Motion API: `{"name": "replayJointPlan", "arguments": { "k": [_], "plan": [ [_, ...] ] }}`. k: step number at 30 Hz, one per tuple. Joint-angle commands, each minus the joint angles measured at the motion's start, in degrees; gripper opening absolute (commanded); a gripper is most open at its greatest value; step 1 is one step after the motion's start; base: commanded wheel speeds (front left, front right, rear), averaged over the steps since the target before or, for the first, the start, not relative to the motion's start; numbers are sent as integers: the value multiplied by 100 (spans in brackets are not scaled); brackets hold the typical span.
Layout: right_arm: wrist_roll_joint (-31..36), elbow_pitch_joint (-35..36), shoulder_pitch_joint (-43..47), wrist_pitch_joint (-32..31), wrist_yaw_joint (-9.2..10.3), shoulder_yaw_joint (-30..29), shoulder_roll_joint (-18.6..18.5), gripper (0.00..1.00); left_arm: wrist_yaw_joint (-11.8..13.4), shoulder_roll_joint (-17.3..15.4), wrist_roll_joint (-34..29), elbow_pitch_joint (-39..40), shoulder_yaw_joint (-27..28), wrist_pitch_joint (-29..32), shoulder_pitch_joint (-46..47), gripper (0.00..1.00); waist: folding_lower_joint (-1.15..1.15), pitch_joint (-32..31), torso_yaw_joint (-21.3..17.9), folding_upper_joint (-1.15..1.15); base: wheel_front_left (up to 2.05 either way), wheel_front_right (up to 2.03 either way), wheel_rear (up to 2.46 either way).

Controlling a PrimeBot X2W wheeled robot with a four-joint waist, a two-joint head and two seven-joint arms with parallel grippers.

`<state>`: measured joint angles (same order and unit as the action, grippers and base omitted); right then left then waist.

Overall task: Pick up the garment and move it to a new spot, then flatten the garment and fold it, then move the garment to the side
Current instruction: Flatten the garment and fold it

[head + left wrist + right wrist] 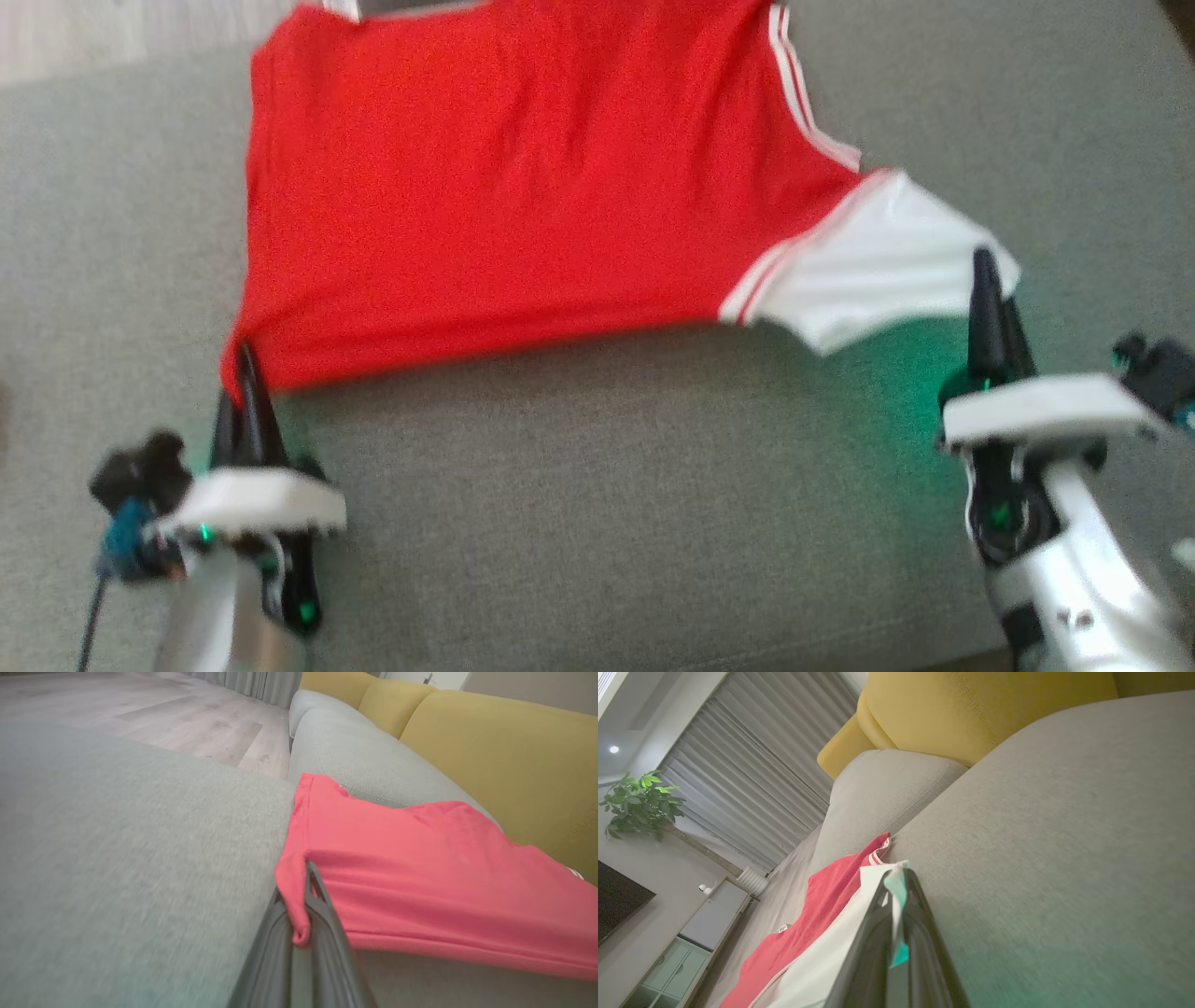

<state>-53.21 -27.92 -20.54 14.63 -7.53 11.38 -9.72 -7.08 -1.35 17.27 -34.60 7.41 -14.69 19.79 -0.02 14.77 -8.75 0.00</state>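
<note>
A smooth red garment (523, 187) with one white sleeve in view and thin white stripes lies spread on the coarse-woven grey sofa (607, 485) seat. The left hand (245, 364), fingers pressed together, pinches its red hem corner just above the seat. The right hand (983, 271), likewise closed, clamps the white sleeve's edge.

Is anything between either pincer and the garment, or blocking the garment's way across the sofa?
Nothing visible. The left pincer grips the garment by its red corner, the right pincer by one white sleeve; no obstacle shows on the grey sofa seat nearby.
</note>
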Motion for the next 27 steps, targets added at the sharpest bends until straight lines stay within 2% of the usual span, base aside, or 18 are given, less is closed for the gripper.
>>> {"name": "replayJointPlan", "arguments": {
  "k": [1, 11, 17, 22, 27],
  "plan": [
    [-86, 171, 194, 37, 4, 27, -66, 0, 22, -156, 105, 183, 156, -30, -245, 0, 2, -255, 24, 0, 0, 0, 0],
    [-342, 150, 1451, 37, 4, 122, -64, 0, 92, -154, 468, 208, -491, -30, -1373, 0, 2, -947, 179, 0, 0, 0, 0],
    [-483, 315, 1906, 37, 4, 164, -105, 0, 146, -154, 602, 300, -950, -30, -1838, 0, 2, -1093, 234, 0, 0, 0, 0],
    [-639, 552, 1934, 37, 4, -12, -111, 0, 167, -154, 672, 435, -1189, -30, -1858, 0, 2, -1059, 288, 0, 0, 0, 0],
    [-732, 861, 1538, 7, 4, -51, -95, 0, 176, -154, 559, 664, -1394, -30, -1479, 0, 2, -873, 350, 0, 0, 0, 0]
  ]
}}
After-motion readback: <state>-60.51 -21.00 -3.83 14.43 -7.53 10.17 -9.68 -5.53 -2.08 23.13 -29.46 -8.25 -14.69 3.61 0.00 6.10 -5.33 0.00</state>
